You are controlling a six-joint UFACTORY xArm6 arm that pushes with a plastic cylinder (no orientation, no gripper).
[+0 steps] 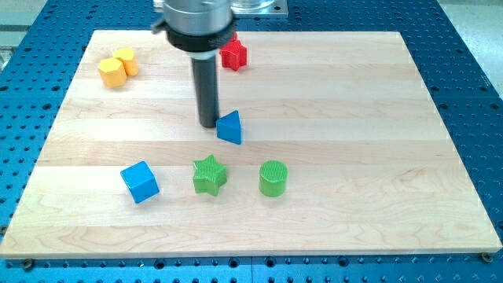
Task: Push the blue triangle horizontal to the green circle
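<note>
Camera view, my tip (208, 124) seemingly touching blue triangle (230, 127) left.

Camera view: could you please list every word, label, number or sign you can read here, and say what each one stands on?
None: no readable text shows anywhere.
The wooden board is bare of print.
The blocks carry no marks: blue triangle, green circle, green star, blue cube, red block, yellow blocks.
My tip, just left of the blue triangle, shows no label.
</note>
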